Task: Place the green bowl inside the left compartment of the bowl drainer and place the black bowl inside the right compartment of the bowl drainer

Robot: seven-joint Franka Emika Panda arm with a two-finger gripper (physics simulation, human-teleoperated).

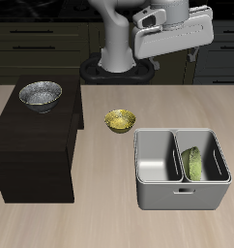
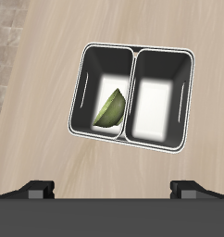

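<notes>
The green bowl [image 1: 194,163] [image 2: 109,109] leans on its edge inside the well of the bowl drainer [image 1: 177,197] [image 2: 134,88] that is farther from the cabinet. The other well holds nothing. The black bowl [image 1: 40,94], with its silvery inside, stands upright on top of the dark cabinet. My gripper [image 1: 172,34] [image 2: 114,190] hangs high above the table's back, well above the drainer. It is open, with its fingertips [image 2: 35,190] wide apart and nothing between them.
A dark-brown wooden cabinet [image 1: 37,145] stands on the table beside the drainer. A small yellow-gold bowl [image 1: 119,120] sits on the table between the cabinet and the drainer, a little farther back.
</notes>
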